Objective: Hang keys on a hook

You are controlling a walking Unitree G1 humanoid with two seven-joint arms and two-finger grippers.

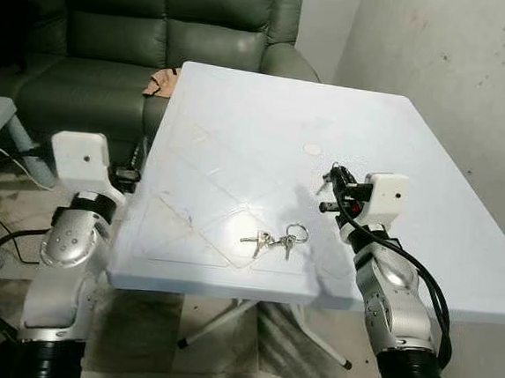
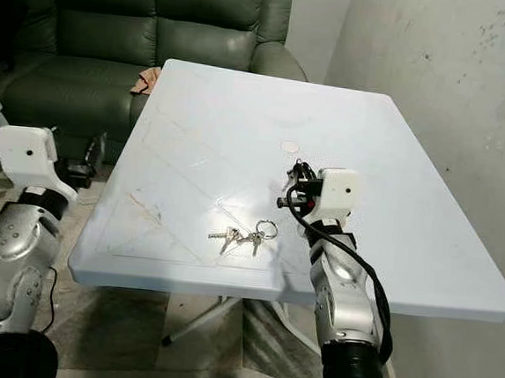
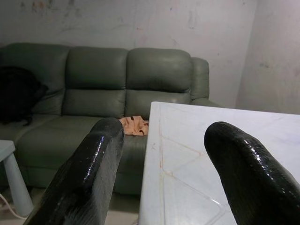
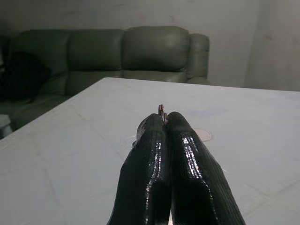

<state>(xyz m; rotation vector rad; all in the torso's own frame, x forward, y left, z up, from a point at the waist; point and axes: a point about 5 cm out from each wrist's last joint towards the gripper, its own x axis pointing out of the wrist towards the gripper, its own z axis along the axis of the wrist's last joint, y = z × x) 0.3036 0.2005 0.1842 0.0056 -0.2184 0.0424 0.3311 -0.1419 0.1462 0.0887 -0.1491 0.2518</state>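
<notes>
Silver keys point(image 1: 273, 240) are probably next to grab; our right gripper point(image 1: 328, 183) is pinching a metal bit point(image 4: 161, 109), left gripper point(image 3: 164, 140) gaping empty.

Bare table point(image 1: 239, 144) surrounds the keys point(image 1: 273, 239); wall point(image 1: 457, 74) crowds its right

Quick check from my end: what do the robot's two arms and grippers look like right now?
Both arms are silver metal with black lower sections and white boxy wrist housings. A black cable loops along the right arm. The left gripper and right gripper each have two long glossy black fingers.
</notes>
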